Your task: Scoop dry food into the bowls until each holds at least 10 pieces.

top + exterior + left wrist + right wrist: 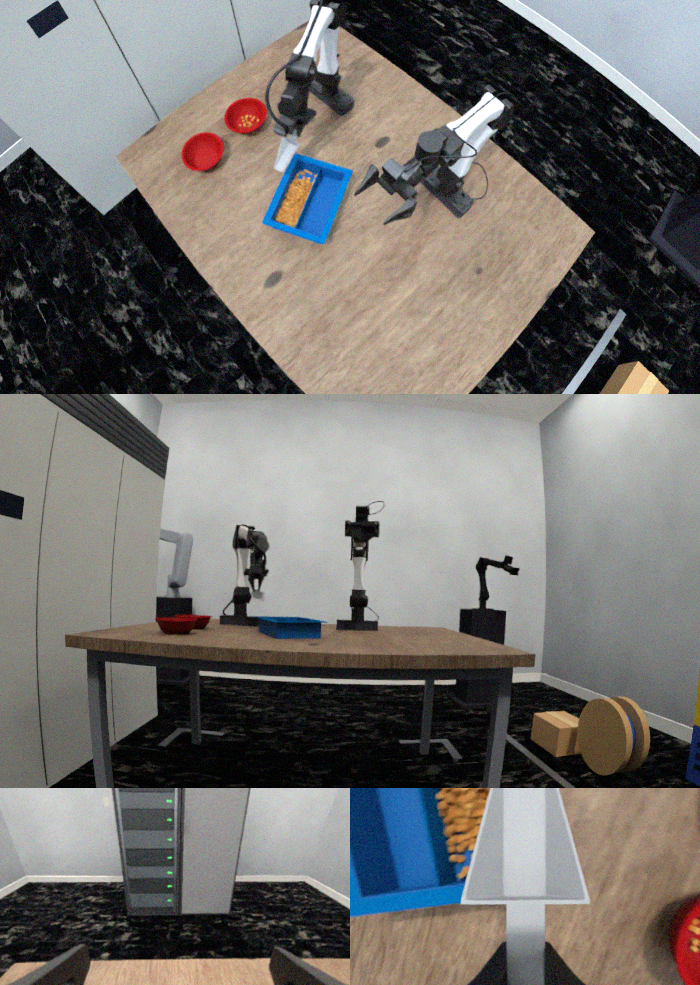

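My right gripper (291,137) (257,587) (525,950) is shut on the handle of the pale scoop (286,154) (258,595) (524,854). The scoop is held above the table beside the box; its blade looks empty. The blue box (295,232) (290,631) (407,903) lies flat, with orange-brown food (294,200) (465,814) heaped along one long side. One red bowl (242,109) (204,621) (683,942) holds several pieces. The other red bowl (202,151) (176,626) stands upright and looks empty from above. My left gripper (370,208) (178,954) is open and empty, away from the box.
The wooden table (390,300) (400,644) (623,854) carries both arms, the box and the bowls. Both bowls stand on the cabinet side of the box. A pale cabinet (120,90) stands against the table's edge beyond the bowls.
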Motion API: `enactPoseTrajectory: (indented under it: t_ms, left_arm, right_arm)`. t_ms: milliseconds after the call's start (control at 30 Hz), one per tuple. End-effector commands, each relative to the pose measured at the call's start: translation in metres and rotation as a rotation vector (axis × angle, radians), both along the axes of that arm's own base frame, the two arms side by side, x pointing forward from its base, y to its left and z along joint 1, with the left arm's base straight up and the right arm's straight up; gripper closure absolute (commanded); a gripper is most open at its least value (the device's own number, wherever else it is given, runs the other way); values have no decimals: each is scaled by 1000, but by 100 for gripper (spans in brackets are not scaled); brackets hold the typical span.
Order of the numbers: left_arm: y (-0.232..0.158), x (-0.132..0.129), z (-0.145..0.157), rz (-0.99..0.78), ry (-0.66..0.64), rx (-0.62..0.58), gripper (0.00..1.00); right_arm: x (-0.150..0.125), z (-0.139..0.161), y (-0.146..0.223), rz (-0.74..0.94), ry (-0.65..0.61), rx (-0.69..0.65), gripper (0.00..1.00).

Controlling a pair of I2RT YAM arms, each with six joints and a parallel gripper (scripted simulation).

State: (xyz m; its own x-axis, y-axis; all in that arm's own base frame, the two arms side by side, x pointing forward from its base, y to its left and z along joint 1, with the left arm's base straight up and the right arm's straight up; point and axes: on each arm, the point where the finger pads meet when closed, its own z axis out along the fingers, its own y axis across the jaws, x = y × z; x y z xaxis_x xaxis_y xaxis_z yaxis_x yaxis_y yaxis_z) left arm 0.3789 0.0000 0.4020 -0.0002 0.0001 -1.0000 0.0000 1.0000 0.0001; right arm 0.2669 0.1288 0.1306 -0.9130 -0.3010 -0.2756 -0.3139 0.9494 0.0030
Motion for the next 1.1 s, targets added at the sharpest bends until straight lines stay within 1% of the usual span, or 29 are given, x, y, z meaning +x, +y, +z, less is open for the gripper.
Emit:
enactPoseTrajectory:
  t_ms: [0,167,300,400,433,467,500,767,800,867,900,1067]
  left_arm:
    - [0,-4,17,0,-45,0,0]
    - [0,-4,17,0,-45,0,0]
    - [0,-4,17,0,-45,0,0]
    - [0,-4,17,0,-45,0,0]
    - [0,-4,17,0,-45,0,0]
    - [0,-4,17,0,-45,0,0]
    - [0,-4,17,0,-45,0,0]
    - [0,-4,17,0,-45,0,0]
    - [0,-4,17,0,-45,0,0]
    - [0,-4,17,0,-45,0,0]
    - [0,-4,17,0,-45,0,0]
    - [0,-4,17,0,-45,0,0]
  right_arm:
    - [-3,7,18,20,15,-13,100]
    - [-16,3,41,83,59,-48,100]
    - [-18,4,47,100,60,-52,100]
    - [-13,14,45,94,19,-27,100]
    - [-14,13,55,144,10,-11,100]
    - [-14,14,56,145,10,-7,100]
    - [-15,-1,51,137,81,-39,100]
    - [-9,-9,50,134,131,-59,100]
    - [-6,-5,51,130,108,-47,100]
    - [-6,-5,51,130,108,-47,100]
    - [-8,-11,50,136,145,-64,100]
    - [-4,-18,50,135,182,-79,100]
